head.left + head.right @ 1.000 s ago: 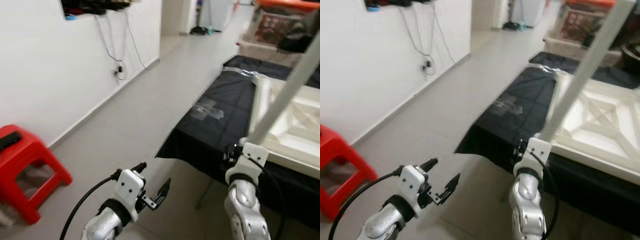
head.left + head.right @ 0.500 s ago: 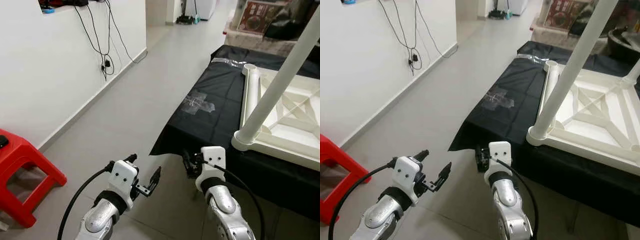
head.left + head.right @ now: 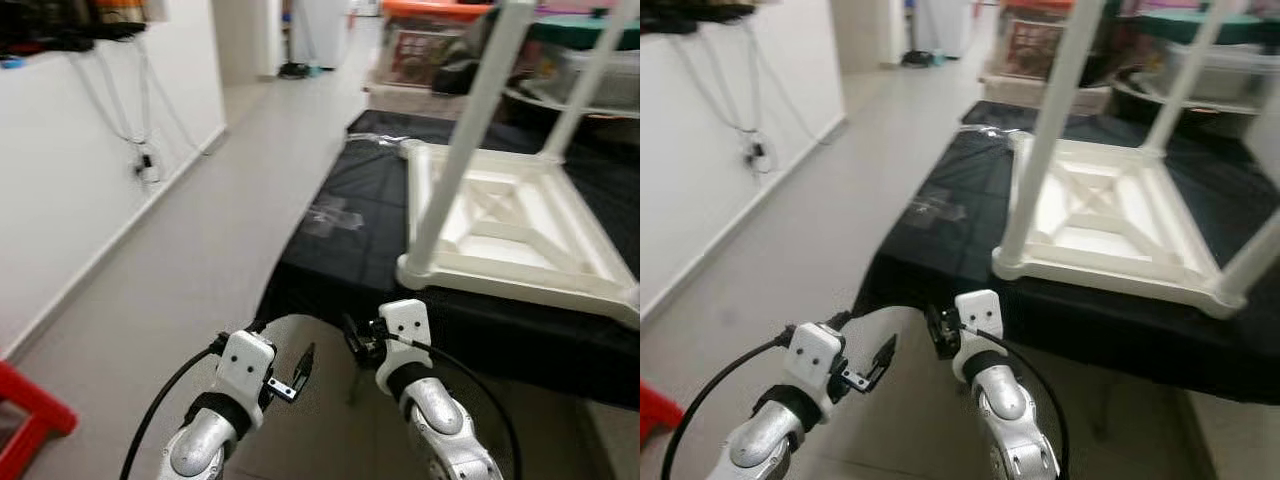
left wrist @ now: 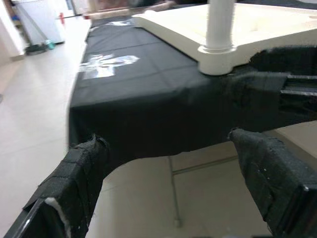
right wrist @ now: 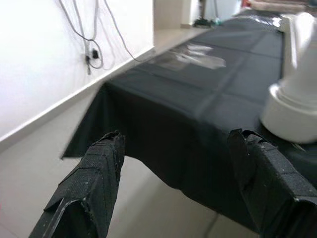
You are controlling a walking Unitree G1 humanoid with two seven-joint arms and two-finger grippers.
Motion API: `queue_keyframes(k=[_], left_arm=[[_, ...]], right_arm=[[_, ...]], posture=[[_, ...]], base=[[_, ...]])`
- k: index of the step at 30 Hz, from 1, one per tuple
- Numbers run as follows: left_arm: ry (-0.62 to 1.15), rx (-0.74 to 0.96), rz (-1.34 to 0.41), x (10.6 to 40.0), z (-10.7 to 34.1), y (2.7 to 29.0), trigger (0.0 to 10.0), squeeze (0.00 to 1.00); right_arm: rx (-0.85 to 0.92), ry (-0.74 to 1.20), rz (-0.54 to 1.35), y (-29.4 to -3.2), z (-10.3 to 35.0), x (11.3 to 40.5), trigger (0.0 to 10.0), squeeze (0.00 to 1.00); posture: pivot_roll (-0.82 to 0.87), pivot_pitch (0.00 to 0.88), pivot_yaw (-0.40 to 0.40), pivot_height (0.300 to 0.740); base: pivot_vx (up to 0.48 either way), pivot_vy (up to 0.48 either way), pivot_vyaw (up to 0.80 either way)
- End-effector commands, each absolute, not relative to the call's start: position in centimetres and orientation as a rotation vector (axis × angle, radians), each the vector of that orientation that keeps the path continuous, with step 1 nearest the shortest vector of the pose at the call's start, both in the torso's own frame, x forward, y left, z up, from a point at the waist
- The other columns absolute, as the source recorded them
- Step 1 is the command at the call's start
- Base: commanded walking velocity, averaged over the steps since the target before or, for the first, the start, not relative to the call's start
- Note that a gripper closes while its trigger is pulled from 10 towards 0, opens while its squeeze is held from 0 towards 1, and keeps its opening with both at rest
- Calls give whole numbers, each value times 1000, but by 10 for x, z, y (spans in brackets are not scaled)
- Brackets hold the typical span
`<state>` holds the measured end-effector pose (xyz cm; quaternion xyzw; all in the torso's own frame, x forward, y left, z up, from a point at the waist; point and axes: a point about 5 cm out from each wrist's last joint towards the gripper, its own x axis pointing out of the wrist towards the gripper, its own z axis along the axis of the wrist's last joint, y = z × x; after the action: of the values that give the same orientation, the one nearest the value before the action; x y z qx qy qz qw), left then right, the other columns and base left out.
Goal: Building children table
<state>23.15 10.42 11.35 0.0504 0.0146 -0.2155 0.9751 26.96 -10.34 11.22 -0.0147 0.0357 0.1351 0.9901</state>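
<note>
Released since the earlier frames, the white leg (image 3: 1040, 170) now stands upright in the upturned children table (image 3: 1110, 225) on the black-draped tabletop (image 3: 940, 215), while the right pincer (image 5: 173, 188) is held spread and empty below its edge. Beside it, the left pincer (image 3: 290, 372) is likewise held parted, grasping nothing. That leg is judged fitted.

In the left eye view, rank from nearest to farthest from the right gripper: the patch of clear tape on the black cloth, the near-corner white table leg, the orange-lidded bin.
1. Near-corner white table leg, just beyond the right gripper, to its right.
2. Patch of clear tape on the black cloth, farther along, leftward.
3. Orange-lidded bin, at the far end.
</note>
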Motion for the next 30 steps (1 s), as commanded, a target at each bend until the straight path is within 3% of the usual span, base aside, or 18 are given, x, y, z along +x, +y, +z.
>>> queue_keyframes(k=[1, 18, 26, 30], left_arm=[[65, 106, -415, 233, 107, 106, 10000, 0], [97, 79, -368, 235, 103, 109, 10000, 0], [111, 82, -372, 235, 101, 109, 10000, 0], [111, 82, -368, 235, 101, 109, 10000, 0]], right_arm=[[-32, 82, 279, -102, 110, 269, 10000, 0], [-44, 108, 290, -102, 104, 268, 10000, 0], [-48, 111, 291, -101, 104, 268, 10000, 0], [-52, 108, 286, -102, 104, 268, 10000, 0]], posture=[[59, 0, -47, 740], [57, 0, -50, 740], [56, 0, -47, 740], [57, 0, -49, 740]], base=[[0, 0, -788], [0, 0, -787], [0, 480, -787], [0, 0, -733]])
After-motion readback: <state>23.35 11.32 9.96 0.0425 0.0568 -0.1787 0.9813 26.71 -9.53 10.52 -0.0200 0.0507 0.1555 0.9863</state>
